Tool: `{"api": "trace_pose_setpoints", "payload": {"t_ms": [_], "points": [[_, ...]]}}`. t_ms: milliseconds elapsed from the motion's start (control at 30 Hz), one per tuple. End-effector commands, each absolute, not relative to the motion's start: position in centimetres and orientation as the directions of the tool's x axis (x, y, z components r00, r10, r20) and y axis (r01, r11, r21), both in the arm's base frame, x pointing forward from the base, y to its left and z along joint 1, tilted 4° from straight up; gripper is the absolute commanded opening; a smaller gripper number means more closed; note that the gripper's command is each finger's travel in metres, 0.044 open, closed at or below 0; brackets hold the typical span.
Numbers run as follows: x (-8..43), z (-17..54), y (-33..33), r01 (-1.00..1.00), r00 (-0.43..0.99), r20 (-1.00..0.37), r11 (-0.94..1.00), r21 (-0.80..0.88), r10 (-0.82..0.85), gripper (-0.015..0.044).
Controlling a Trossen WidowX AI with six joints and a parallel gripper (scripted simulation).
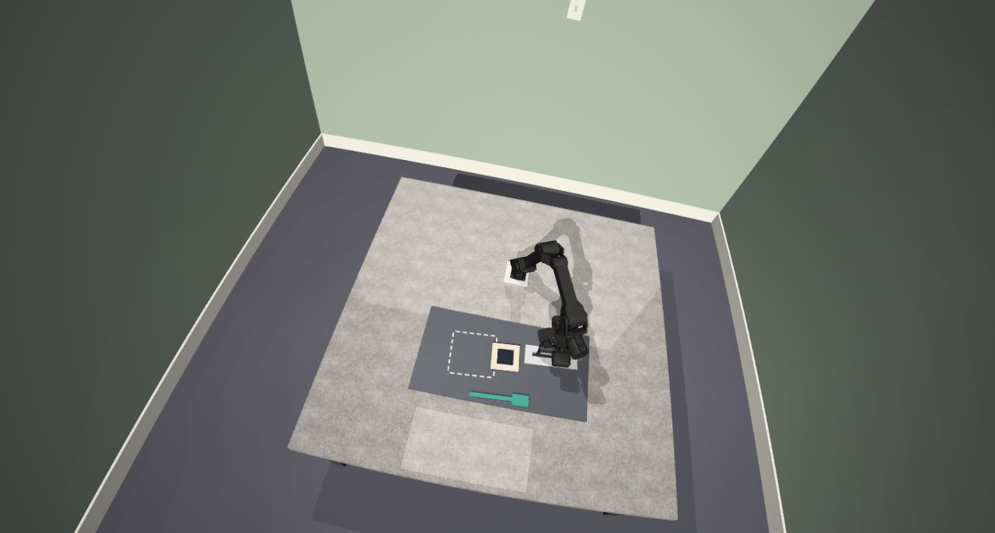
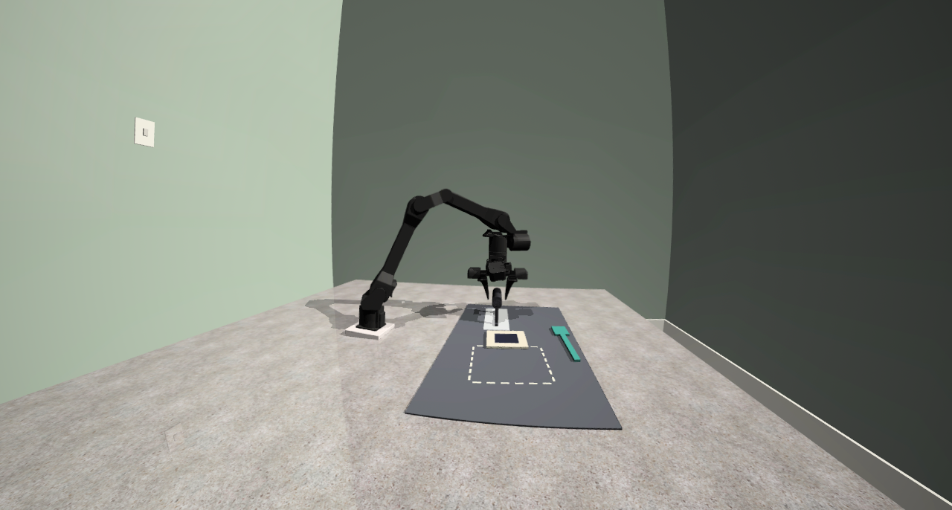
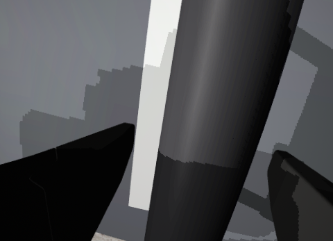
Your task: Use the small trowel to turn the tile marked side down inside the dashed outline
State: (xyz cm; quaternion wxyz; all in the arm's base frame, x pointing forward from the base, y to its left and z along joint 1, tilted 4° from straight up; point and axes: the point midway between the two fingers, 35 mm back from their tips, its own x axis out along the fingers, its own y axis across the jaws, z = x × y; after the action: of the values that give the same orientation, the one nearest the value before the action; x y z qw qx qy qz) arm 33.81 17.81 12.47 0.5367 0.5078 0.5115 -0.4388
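The trowel (image 1: pixel 529 359) (image 2: pixel 503 320) (image 3: pixel 159 19) has a white blade lying on the dark mat and a raised black handle. My gripper (image 2: pixel 496 299) (image 3: pixel 202 148) is open around the handle, pointing down, with a gap on each side of it in the wrist view. The tile (image 1: pixel 504 357) (image 2: pixel 506 337) lies flat on the mat (image 1: pixel 431 363) (image 2: pixel 506 410), cream with a dark square facing up. It is beside the dashed outline (image 1: pixel 449 373) (image 2: pixel 469 378), at the edge nearer the trowel. The arm hides part of the blade in the top view.
A teal flat tool (image 1: pixel 519 399) (image 2: pixel 560 331) lies near the mat's long edge away from the arm base (image 1: pixel 516 273) (image 2: pixel 371 317). The table (image 1: pixel 375 280) (image 2: pixel 266 401) extends around the mat. A pale rectangular patch (image 1: pixel 466 450) shows on the table beyond the mat.
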Motion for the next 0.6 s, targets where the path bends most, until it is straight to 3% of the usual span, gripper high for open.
{"api": "trace_pose_setpoints", "payload": {"t_ms": [0, 400, 567], "points": [[33.8, 12.5, 17.8, 0.990, 0.092, -0.995, 0.103, 0.097, 0.047, 0.0270], [33.8, 12.5, 17.8, 0.990, 0.092, -0.995, 0.103, 0.097, 0.047, 0.0270], [33.1, 16.7, 17.4, 0.990, 0.092, -0.995, 0.103, 0.096, 0.047, 0.0270]]}}
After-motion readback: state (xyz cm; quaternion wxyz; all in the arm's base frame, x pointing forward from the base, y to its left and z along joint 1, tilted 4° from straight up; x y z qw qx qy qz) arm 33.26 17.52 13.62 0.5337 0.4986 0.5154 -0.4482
